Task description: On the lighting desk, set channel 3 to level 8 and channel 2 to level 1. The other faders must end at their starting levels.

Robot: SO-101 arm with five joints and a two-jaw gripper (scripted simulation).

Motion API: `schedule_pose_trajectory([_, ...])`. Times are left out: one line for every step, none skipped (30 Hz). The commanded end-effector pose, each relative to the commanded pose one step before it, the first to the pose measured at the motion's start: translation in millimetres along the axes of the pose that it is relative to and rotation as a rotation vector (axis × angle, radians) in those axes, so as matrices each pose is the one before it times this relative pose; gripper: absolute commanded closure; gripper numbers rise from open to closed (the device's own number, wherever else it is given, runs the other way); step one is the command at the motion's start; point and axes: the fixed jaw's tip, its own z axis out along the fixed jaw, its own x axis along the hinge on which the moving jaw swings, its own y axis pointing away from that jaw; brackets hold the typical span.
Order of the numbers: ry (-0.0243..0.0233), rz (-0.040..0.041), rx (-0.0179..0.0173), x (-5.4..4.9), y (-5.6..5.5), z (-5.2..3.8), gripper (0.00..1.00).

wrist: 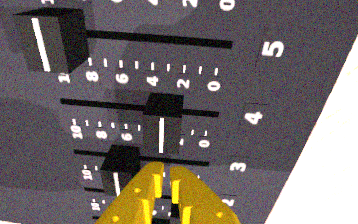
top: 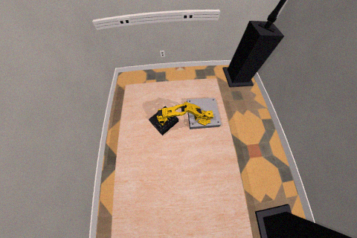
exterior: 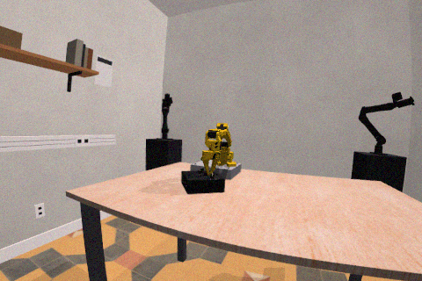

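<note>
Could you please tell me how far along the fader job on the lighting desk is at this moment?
Channel 3's fader cap looks to sit near 6 on its scale, so that step is not done yet. The shut end effector hangs beside that cap, holding nothing. Channel 2's fader is hidden beneath it, so level 1 is unconfirmed and probably still to do. Channel 4's cap sits near 3 and channel 5's near 10.
</note>
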Motion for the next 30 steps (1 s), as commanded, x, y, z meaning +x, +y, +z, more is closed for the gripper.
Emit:
schedule_pose_trajectory([-0.00202,0.03669,-0.00454,-6.2,11.73,1.209,1.0])
schedule_pose_trajectory([-0.00001,0.0,0.00001,-0.01,0.05,0.0,1.0])
schedule_pose_trajectory([0.0,0.0,0.0,0.0,0.01,-0.001,1.0])
schedule_pose_trajectory([0.0,0.0,0.0,0.0,0.0,0.0,1.0])
schedule_pose_trajectory([0.0,0.0,0.0,0.0,0.0,0.0,1.0])
schedule_pose_trajectory([0.0,0.0,0.0,0.0,0.01,0.001,1.0])
schedule_pose_trajectory([0.0,0.0,0.0,0.0,0.05,-0.002,1.0])
schedule_pose_trajectory([-0.00001,0.0,0.00001,-0.01,0.12,-0.002,1.0])
schedule_pose_trajectory([0.0,0.0,0.00001,-0.01,0.19,-0.005,1.0])
schedule_pose_trajectory([-0.00001,0.0,0.00002,-0.02,0.27,-0.004,1.0])
schedule_pose_trajectory([0.0,0.0,0.00001,-0.02,0.32,-0.006,1.0])
schedule_pose_trajectory([-0.00001,0.0,0.00002,-0.03,0.36,-0.005,1.0])
schedule_pose_trajectory([0.0,0.0,0.00002,-0.03,0.37,-0.006,1.0])
schedule_pose_trajectory([-0.00001,0.0,0.00002,-0.03,0.36,-0.004,1.0])
schedule_pose_trajectory([0.0,0.0,0.00001,-0.03,0.32,-0.005,1.0])
schedule_pose_trajectory([-0.00001,0.0,0.00002,-0.03,0.26,-0.002,1.0])
schedule_pose_trajectory([0.0,0.0,0.00001,-0.02,0.19,-0.003,1.0])
schedule_pose_trajectory([-0.00001,0.0,0.00001,-0.01,0.12,0.0,1.0])
schedule_pose_trajectory([0.0,0.0,0.0,0.0,0.05,-0.001,1.0])
schedule_pose_trajectory([0.0,0.0,0.0,0.0,0.01,0.001,1.0])
schedule_pose_trajectory([0.0,0.0,0.0,0.0,0.0,0.0,1.0])
schedule_pose_trajectory([0.0,0.0,0.0,0.0,0.0,0.0,1.0])
schedule_pose_trajectory([0.0,0.0,0.0,0.0,0.01,-0.001,1.0])
schedule_pose_trajectory([0.0,0.0,0.00001,0.0,0.03,0.0,1.0])
schedule_pose_trajectory([0.0,0.0,0.0,-0.01,0.08,-0.003,1.0])
schedule_pose_trajectory([-0.00001,0.0,0.00001,-0.01,0.12,-0.003,1.0])
schedule_pose_trajectory([0.0,0.0,0.00001,-0.02,0.17,-0.006,1.0])
schedule_pose_trajectory([-0.00001,0.0,0.00001,-0.02,0.21,-0.005,1.0])
schedule_pose_trajectory([0.0,0.0,0.00001,-0.03,0.23,-0.007,1.0])
schedule_pose_trajectory([-0.00001,0.0,0.00002,-0.03,0.24,-0.006,1.0])
